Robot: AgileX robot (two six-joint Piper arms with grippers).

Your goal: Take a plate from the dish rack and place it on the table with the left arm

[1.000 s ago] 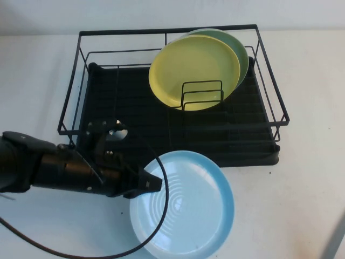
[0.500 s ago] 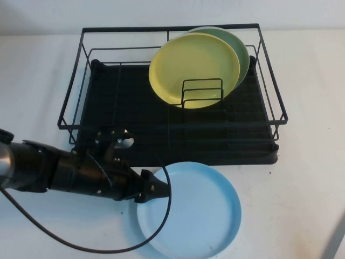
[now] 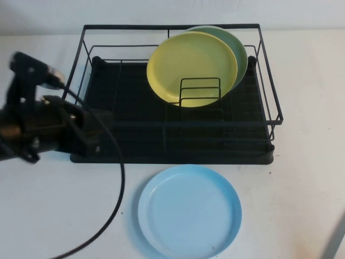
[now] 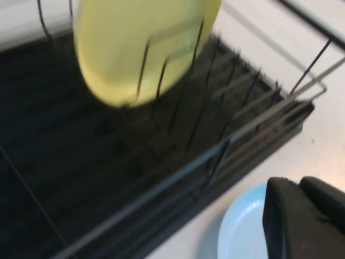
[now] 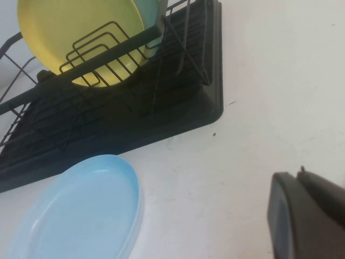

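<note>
The light blue plate (image 3: 188, 210) lies flat on the white table (image 3: 307, 183), just in front of the black dish rack (image 3: 135, 108). It also shows in the left wrist view (image 4: 242, 232) and the right wrist view (image 5: 75, 210). My left gripper (image 3: 105, 121) is raised over the rack's front left corner, away from the plate. Its fingers (image 4: 285, 216) are pressed together and hold nothing. My right gripper (image 5: 299, 175) is shut and empty, low over the bare table to the right of the plate.
A yellow plate (image 3: 191, 67) and a pale green plate (image 3: 241, 51) behind it stand in the wire holder (image 3: 200, 91) at the rack's back right. The left arm's black cable (image 3: 116, 199) trails over the table left of the blue plate.
My left gripper has let go of the blue plate and pulled back up and to the left, over the rack's corner. The plate now lies flat on the table.
</note>
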